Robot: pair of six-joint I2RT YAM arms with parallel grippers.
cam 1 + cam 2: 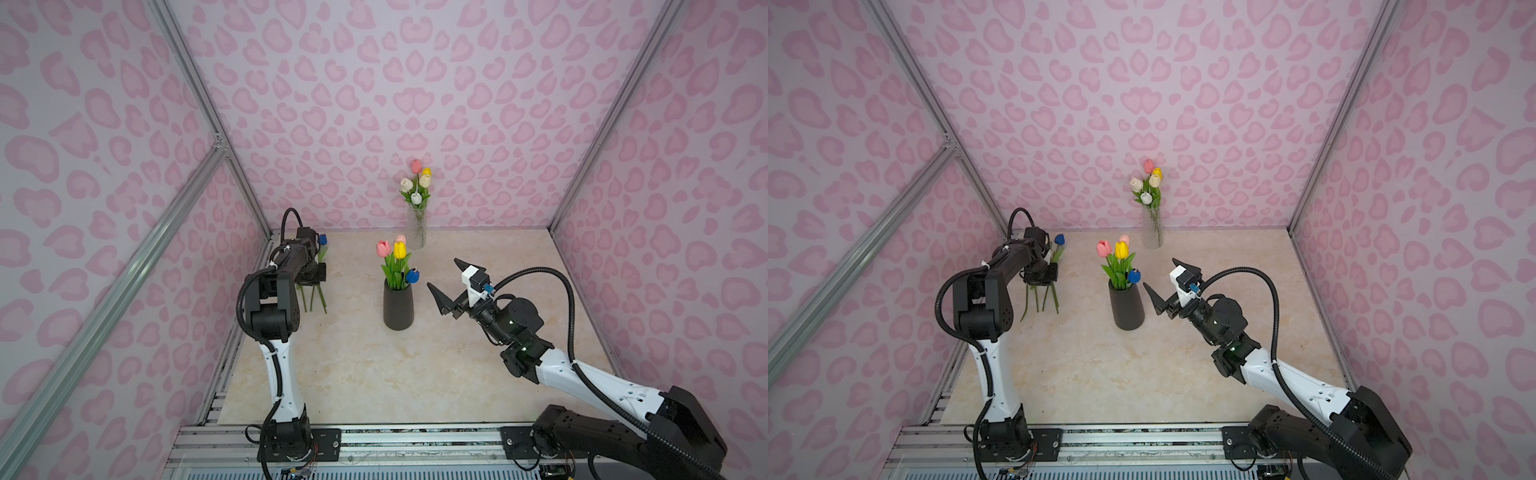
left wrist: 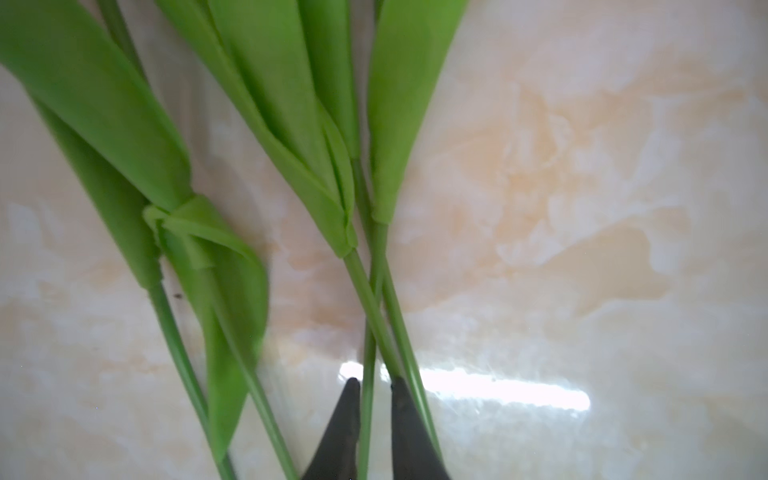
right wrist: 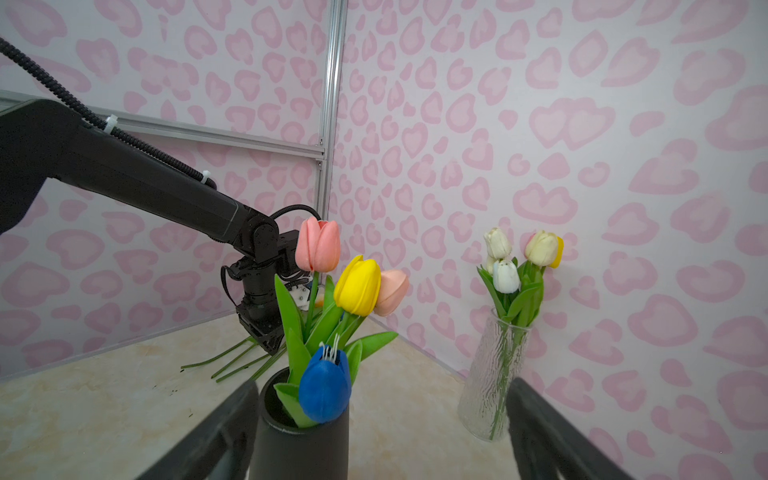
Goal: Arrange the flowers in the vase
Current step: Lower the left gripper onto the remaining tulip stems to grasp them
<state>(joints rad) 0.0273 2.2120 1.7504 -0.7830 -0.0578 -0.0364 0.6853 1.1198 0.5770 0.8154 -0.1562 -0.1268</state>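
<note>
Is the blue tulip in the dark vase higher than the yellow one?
No, the blue tulip hangs low, clearly below the yellow tulip.

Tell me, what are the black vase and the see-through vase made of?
The see-through vase looks like glass: clear, shiny, with a wavy, rippled wall. The black vase looks like matte ceramic, though it could be plastic: solid dark, dull, with hardly any shine.

Top views overhead, share table (image 1: 374, 374); left wrist close on stems (image 2: 370, 291); right wrist faces dark vase (image 3: 299, 449)
</note>
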